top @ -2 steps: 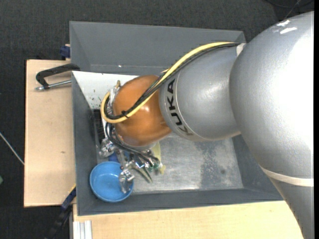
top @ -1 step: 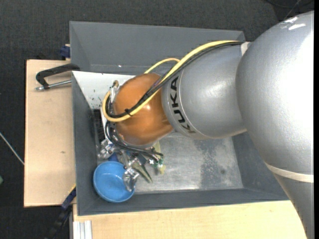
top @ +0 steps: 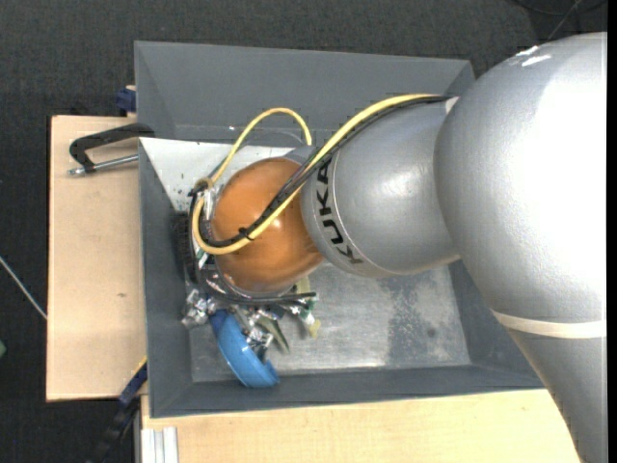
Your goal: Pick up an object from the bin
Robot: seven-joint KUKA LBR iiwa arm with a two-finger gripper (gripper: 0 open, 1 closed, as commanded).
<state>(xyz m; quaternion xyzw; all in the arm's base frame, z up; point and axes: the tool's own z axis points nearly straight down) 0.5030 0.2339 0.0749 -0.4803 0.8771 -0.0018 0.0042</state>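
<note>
Gripper [top: 253, 316] is hovering low at bin [top: 289, 61] near-left, over blue oval thing [top: 243, 355]; open or closed: cannot tell. Lift seemingly pending.

Arm [top: 386, 201]: reaches over grey bin [top: 289, 75], left half.
Blue rounded thing [top: 243, 357]: just beside orange wrist cover [top: 262, 234], by near wall.

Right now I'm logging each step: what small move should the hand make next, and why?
Probably ease straight down a little: the hand sits low in the bin's lower-left corner, directly over a blue rounded object that pokes out beneath it.
</note>
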